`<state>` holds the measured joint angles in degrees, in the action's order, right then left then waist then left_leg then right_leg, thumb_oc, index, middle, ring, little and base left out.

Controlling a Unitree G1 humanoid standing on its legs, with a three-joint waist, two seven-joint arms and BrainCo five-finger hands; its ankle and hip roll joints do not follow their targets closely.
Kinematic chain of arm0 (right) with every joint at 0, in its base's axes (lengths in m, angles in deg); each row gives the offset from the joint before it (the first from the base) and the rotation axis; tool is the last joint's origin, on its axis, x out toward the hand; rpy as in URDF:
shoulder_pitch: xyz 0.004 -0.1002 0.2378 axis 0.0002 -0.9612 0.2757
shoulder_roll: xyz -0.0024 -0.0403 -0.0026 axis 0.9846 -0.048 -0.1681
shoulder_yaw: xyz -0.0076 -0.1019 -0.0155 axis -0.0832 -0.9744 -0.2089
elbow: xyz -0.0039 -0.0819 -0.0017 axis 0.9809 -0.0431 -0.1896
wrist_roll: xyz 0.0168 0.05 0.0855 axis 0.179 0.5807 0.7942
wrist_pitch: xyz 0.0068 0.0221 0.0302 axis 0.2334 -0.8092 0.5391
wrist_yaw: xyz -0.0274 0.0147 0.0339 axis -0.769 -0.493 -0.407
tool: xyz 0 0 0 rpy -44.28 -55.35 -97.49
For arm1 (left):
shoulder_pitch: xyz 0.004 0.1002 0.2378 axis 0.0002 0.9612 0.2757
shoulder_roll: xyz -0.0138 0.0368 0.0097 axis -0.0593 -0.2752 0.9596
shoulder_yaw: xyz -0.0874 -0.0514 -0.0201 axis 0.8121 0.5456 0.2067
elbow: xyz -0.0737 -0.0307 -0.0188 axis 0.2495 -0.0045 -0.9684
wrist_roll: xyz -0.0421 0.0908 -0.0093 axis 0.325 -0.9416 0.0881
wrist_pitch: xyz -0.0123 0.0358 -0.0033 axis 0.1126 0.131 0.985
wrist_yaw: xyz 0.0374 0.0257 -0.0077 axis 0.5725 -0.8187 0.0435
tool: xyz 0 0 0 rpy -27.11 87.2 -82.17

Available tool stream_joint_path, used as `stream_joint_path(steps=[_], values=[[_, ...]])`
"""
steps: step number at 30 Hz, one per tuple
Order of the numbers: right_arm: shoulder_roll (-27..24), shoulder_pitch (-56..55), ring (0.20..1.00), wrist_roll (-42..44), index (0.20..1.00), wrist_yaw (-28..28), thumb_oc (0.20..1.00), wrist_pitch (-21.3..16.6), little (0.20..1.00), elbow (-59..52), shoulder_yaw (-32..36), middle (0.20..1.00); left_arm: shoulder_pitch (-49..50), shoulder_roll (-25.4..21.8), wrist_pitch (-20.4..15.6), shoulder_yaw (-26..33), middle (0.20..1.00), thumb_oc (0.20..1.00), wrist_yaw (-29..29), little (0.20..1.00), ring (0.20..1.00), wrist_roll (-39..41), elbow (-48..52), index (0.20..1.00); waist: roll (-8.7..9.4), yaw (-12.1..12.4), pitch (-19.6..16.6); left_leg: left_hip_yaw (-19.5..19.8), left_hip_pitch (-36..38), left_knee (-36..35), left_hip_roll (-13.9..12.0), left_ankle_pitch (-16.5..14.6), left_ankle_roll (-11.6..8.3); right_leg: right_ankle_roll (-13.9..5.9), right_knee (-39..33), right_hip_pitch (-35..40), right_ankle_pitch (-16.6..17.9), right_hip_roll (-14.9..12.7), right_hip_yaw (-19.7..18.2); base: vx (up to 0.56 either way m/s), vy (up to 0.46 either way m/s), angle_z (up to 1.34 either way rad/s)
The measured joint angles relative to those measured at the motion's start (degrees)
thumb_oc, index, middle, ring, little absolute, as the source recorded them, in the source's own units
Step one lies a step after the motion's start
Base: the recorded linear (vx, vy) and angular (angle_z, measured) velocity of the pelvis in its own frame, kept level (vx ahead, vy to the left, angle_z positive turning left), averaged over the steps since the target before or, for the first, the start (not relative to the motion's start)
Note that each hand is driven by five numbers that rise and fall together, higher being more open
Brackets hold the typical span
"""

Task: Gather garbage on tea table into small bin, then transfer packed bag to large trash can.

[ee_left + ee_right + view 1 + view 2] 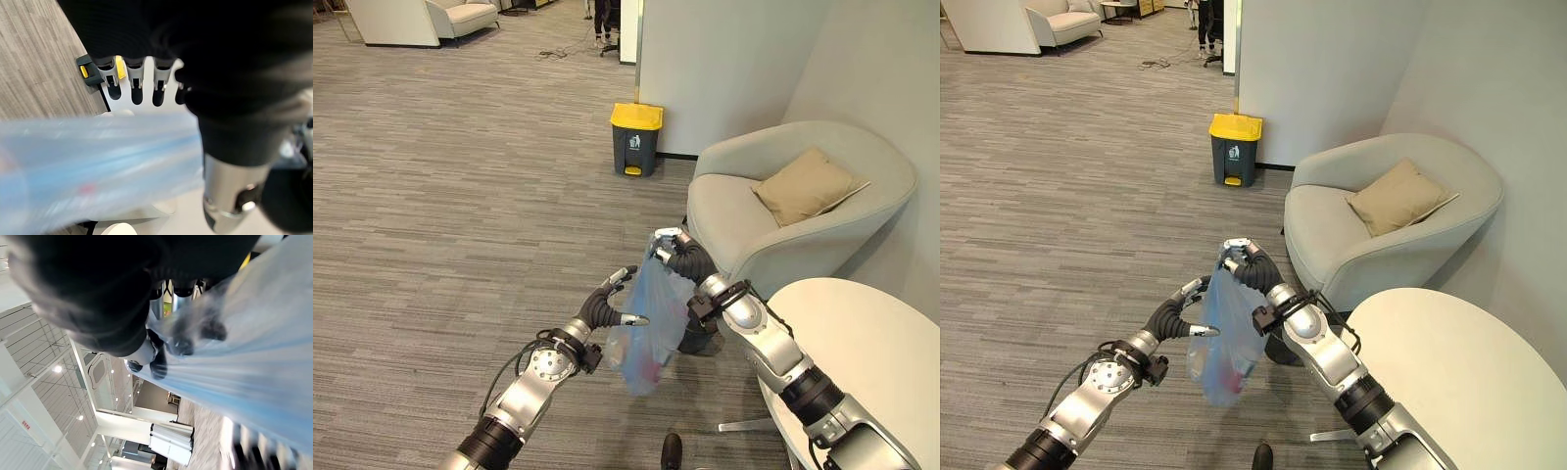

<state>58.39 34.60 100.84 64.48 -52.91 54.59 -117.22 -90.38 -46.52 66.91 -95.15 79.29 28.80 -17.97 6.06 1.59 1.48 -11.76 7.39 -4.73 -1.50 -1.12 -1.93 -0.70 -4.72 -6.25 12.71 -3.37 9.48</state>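
One hand on the bag (646,323): my right hand (674,253) grips its top, my left hand (612,302) is open beside it, fingers loose. Transfer step; next, carry it to the yellow-lidded trash can (636,138) at twelve o'clock.

Both eye views look down from head height, sharing the grey armchair (783,211) and yellow-lidded trash can (1235,149). Each wrist view looks along its own hand from very close against the blue bag (93,161).
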Motion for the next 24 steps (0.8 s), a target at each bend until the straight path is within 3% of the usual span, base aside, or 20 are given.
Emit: stream_joint_path(steps=[9,15,24], values=[[2.9,1.4,0.200,0.1,0.200,1.1,0.200,0.0,0.200,0.8,0.5,0.200,2.4,-1.5,0.0,0.4,1.000,1.000,0.6,1.000,1.000,-1.1,-0.3,1.000,0.67,1.0,0.4,0.1,0.0,0.0,0.0,0.0,0.01,-0.06,0.0,0.0,0.0,0.0,0.0,0.00,0.003,0.00],[4.0,1.5,0.200,0.3,0.200,1.1,0.200,-0.4,0.200,-3.0,-0.8,0.200,1.4,2.1,0.0,2.5,1.000,1.000,7.1,1.000,1.000,-8.4,-0.8,1.000,1.71,1.7,0.9,0.2,-0.1,0.0,-0.1,0.0,-0.01,-0.09,0.0,0.0,-0.1,0.0,0.2,0.00,0.000,0.00],[3.4,1.5,0.200,0.2,0.200,2.7,0.200,-0.8,0.200,-2.4,0.3,0.200,2.1,0.3,-0.2,3.0,1.000,1.000,10.0,1.000,1.000,-10.7,1.5,1.000,2.10,2.0,1.3,0.3,-0.1,0.0,-0.3,0.0,-0.01,-0.20,0.0,0.0,-0.2,-0.1,0.3,0.00,0.000,0.00]])
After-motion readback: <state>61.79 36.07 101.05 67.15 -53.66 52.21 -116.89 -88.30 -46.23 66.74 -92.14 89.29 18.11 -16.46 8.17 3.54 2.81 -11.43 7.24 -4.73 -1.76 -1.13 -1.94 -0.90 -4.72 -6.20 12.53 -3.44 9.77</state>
